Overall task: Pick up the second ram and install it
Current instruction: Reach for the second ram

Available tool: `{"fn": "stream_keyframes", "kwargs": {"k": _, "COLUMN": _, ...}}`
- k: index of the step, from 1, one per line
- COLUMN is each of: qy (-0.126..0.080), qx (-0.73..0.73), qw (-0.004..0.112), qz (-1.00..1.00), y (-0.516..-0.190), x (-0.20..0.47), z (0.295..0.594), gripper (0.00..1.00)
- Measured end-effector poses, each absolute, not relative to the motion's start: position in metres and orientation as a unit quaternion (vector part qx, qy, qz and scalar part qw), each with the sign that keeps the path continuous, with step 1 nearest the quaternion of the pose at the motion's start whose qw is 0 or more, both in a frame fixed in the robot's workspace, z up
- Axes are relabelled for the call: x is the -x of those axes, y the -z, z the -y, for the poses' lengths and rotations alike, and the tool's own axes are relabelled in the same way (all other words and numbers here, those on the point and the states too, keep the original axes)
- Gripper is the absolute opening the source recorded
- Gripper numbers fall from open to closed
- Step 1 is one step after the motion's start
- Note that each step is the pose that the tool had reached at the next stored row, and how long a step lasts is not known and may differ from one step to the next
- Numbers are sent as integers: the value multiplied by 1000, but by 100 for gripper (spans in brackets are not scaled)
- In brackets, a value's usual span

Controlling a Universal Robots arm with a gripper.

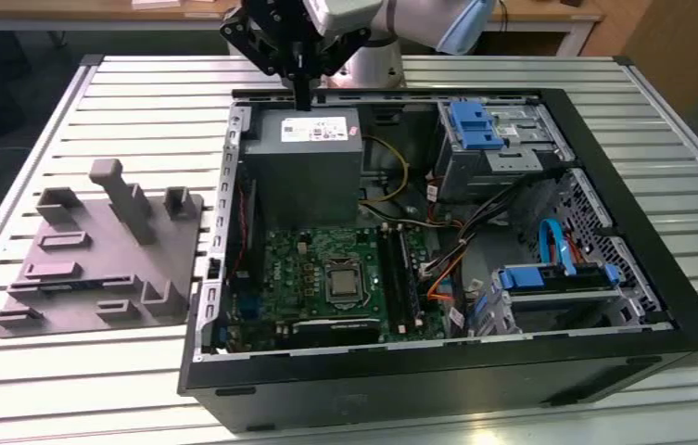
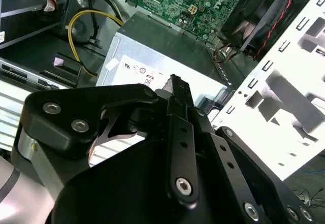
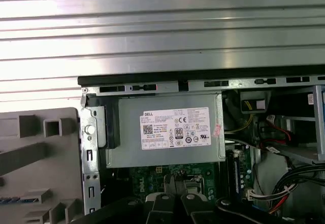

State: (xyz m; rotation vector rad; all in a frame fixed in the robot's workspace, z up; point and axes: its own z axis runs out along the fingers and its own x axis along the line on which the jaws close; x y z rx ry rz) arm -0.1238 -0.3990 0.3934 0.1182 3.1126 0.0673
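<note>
Gripper [image 1: 305, 100] hangs over the power supply [image 1: 299, 162] at the far end of the open PC case [image 1: 448, 375]. Its fingers are pinched together with nothing visible between them. The second ram [image 1: 62, 284] looks like the dark strip in a near slot of the grey fixture block [image 1: 89, 243], on the exterior view's left, well apart from the gripper.

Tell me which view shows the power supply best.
First wrist view: the power supply faces the camera, labelled top whole. The exterior view shows it at a slant inside the case, below the gripper. The second wrist view shows part of it beyond the gripper.
</note>
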Motion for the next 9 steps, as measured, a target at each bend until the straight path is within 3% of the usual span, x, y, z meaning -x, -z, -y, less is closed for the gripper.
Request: {"fn": "stream_keyframes", "kwargs": {"k": 9, "qy": -22, "qx": -38, "qw": 13, "qz": -999, "y": -393, "x": 160, "z": 399, "gripper": 11}}
